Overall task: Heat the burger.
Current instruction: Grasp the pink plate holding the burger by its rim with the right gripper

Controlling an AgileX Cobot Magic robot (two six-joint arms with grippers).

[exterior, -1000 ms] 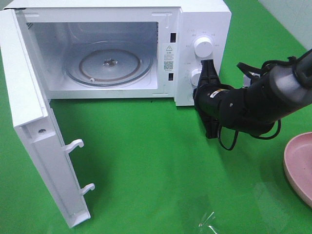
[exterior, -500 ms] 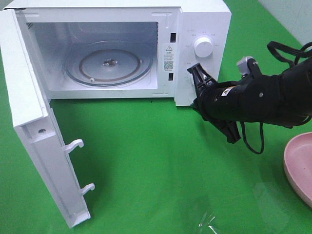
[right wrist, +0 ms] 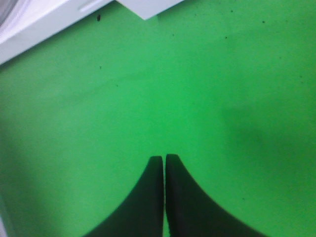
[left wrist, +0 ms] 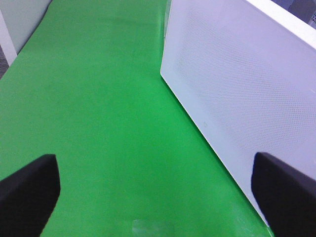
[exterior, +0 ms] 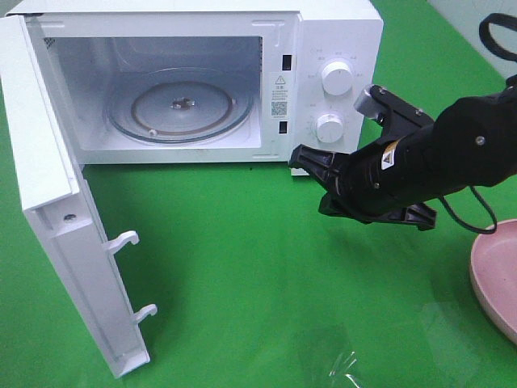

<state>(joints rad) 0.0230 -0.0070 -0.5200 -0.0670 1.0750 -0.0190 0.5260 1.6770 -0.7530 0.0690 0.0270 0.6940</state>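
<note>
The burger is not in view in any frame. The white microwave [exterior: 335, 32] stands at the back with its door [exterior: 56, 234] swung wide open, and its glass turntable [exterior: 179, 105] is bare. My right gripper [exterior: 297, 158] is shut and empty. It hovers low over the green mat, just in front of the microwave's lower right corner, pointing left. In the right wrist view its fingers [right wrist: 154, 170] are pressed together above the mat. My left gripper [left wrist: 158, 197] is open and empty beside the microwave's white side wall [left wrist: 237, 89]. The left arm is out of the exterior view.
A pink plate [exterior: 494, 279] shows partly at the right edge, with only bare rim and surface visible. Two knobs [exterior: 336, 78] sit on the microwave's control panel. The open door juts forward on the left. A green mat [exterior: 266, 275] covers the table.
My right arm has drawn back from the microwave's lower knob. It has swung down and turned, so the gripper now points left in front of the microwave's corner.
</note>
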